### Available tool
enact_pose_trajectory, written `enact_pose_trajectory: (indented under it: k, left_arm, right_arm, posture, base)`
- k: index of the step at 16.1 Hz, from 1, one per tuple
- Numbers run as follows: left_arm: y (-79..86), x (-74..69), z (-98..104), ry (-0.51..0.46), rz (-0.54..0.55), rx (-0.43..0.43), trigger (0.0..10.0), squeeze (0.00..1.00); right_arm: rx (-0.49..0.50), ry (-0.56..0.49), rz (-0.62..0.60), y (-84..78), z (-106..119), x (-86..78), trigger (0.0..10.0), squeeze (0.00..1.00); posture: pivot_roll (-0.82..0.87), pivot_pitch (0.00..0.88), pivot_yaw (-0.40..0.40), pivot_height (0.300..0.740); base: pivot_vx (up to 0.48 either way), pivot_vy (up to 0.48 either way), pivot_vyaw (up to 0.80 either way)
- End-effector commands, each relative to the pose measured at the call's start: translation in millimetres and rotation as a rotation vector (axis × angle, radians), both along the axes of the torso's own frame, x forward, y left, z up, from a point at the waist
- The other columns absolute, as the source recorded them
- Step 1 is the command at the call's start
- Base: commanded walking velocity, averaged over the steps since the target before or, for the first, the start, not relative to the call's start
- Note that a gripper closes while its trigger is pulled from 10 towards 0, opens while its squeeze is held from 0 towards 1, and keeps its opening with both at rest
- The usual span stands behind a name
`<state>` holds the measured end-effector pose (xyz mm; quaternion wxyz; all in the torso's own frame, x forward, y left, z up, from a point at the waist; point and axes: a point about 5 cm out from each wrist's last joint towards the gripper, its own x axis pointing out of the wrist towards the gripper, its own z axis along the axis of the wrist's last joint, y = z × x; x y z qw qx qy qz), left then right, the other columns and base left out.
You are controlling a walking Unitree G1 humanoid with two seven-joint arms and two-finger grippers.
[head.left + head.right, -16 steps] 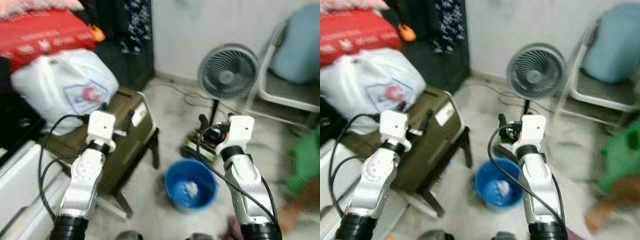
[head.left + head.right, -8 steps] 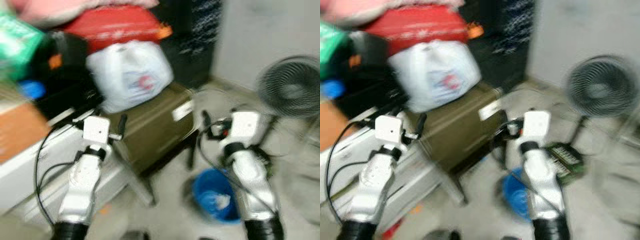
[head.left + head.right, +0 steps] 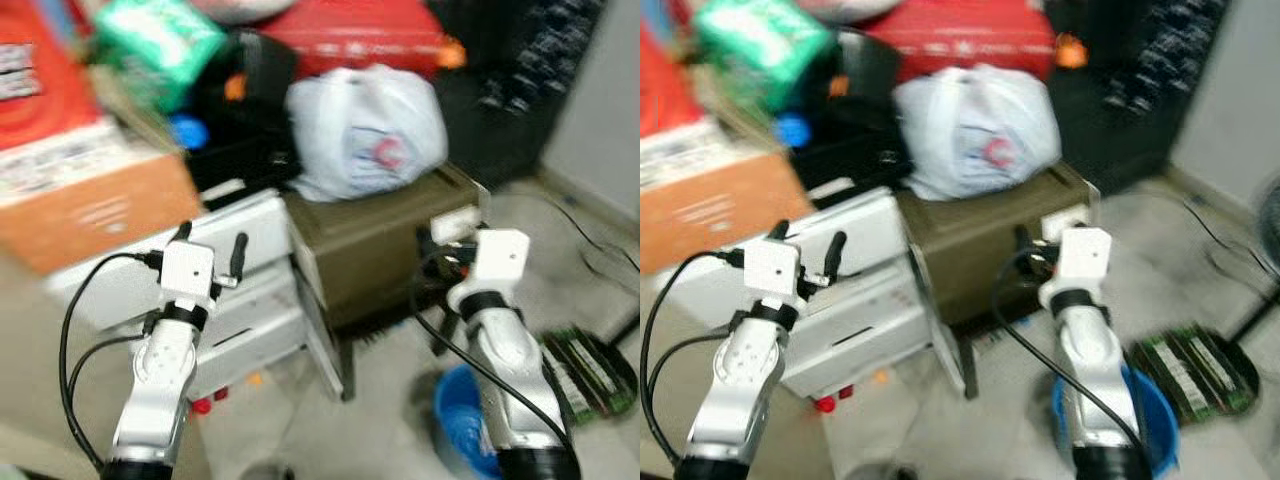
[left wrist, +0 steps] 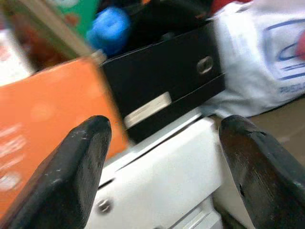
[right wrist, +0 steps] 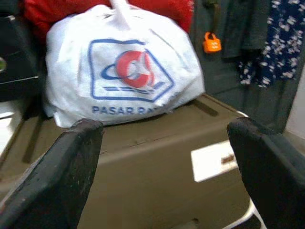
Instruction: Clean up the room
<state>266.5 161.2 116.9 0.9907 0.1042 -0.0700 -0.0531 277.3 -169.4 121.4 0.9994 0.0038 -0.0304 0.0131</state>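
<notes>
Clutter heaped beside both raised, empty arms.
Head views, blurred: white plastic bag (image 3: 365,130) on the olive case (image 3: 385,240), white drawer unit (image 3: 245,300) beside it, blue bucket (image 3: 1155,415) on the floor. Left wrist view: left gripper (image 4: 167,167) fingers wide, facing an orange box (image 4: 43,119). Right wrist view: right gripper (image 5: 164,167) fingers wide, facing the bag.

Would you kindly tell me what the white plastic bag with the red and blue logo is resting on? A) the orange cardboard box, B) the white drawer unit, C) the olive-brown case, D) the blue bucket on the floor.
C: the white plastic bag sits on the flat top of the olive-brown case, well apart from the blue bucket on the floor.
</notes>
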Motion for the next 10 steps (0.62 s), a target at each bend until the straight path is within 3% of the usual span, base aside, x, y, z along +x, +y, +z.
enact_pose_trajectory:
  k: [1,5,10]
  left_arm:
    - [5.8,-2.0,-1,0.011,0.016,0.017,10.0,0.0]
    - [5.8,-6.0,-1,0.031,-0.026,0.004,10.0,0.0]
    - [17.4,-21.8,-8,0.048,0.005,0.06,10.0,0.0]
  right_arm:
    - [0.007,-0.008,0.019,6.9,2,-0.2,10.0,0.0]
    - [-0.003,0.0,0.003,3.3,0,-5.0,10.0,0.0]
    - [-0.025,0.062,-0.073,-14.0,-15,-33.6,10.0,0.0]
  posture:
    - [-0.14,0.0,0.065,0.74]
    - [-0.13,0.0,0.063,0.74]
    - [-0.13,0.0,0.063,0.74]
  base:
    - [0.0,0.0,0.8]
    - [0.0,0.0,0.8]
    - [0.0,0.0,0.8]
